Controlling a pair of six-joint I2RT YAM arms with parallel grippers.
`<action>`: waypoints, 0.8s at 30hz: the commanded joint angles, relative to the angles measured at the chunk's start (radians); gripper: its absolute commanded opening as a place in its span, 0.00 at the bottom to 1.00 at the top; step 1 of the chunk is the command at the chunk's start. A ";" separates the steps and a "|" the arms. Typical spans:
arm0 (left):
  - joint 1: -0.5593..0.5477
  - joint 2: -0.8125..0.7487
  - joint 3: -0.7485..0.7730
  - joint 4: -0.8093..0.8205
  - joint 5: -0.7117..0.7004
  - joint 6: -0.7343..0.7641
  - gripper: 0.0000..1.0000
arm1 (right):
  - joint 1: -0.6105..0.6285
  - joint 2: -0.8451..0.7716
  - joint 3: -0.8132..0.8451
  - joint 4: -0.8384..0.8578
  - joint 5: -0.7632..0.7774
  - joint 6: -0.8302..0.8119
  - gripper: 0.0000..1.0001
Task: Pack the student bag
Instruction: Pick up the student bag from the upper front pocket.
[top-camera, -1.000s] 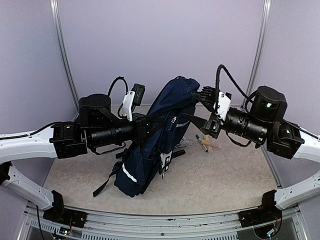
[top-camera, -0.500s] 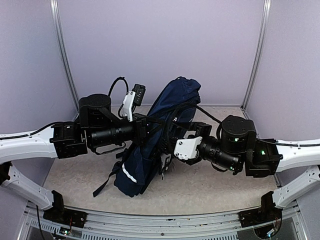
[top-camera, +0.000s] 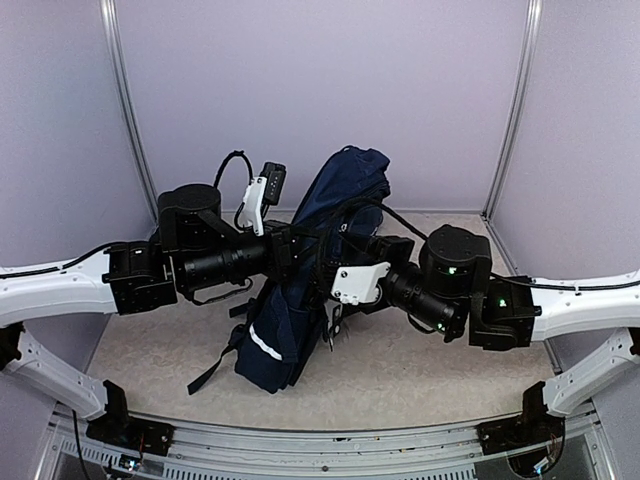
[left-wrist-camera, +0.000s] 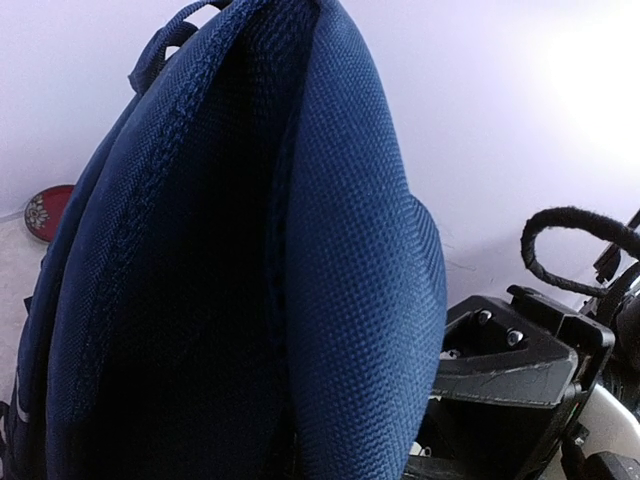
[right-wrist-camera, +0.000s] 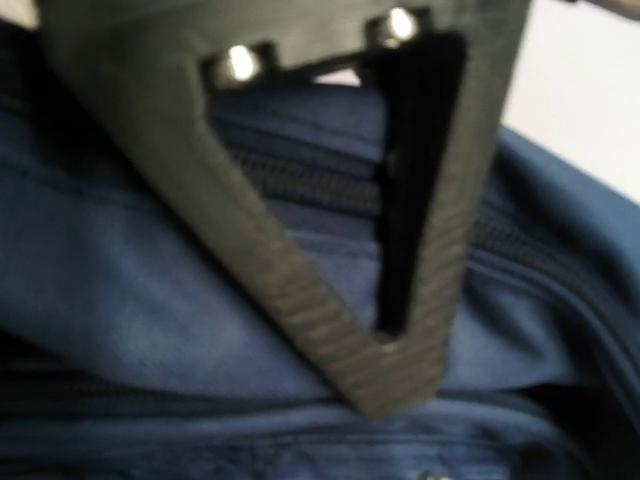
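The student bag (top-camera: 340, 195), a navy-blue backpack, stands tilted in the middle of the table with a white stripe (top-camera: 263, 343) low on its side. My left gripper (top-camera: 298, 248) is buried in its left side and shut on the fabric. In the left wrist view the bag (left-wrist-camera: 250, 300) hides the fingers. My right gripper (top-camera: 335, 262) presses against the bag's front. In the right wrist view one triangular finger (right-wrist-camera: 300, 300) lies on the blue fabric (right-wrist-camera: 150, 300) beside zipper lines. The other finger is out of sight.
A dark strap (top-camera: 212, 368) trails from the bag onto the beige table at the near left. A red round object (left-wrist-camera: 45, 212) lies on the table behind the bag. Lilac walls with metal posts (top-camera: 125, 110) close in the back and sides.
My right arm has swung down from the bag's upper right to its front middle. The bag has tipped a little more upright. The left gripper keeps its hold.
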 joint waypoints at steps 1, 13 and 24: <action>-0.031 -0.016 0.034 0.182 0.099 0.018 0.00 | -0.067 0.034 0.037 0.054 0.077 -0.021 0.37; -0.034 -0.015 0.042 0.168 0.106 0.026 0.00 | -0.091 0.038 0.104 0.027 0.052 -0.029 0.32; -0.035 -0.015 0.047 0.163 0.103 0.033 0.00 | -0.106 0.039 0.135 -0.078 0.019 -0.005 0.19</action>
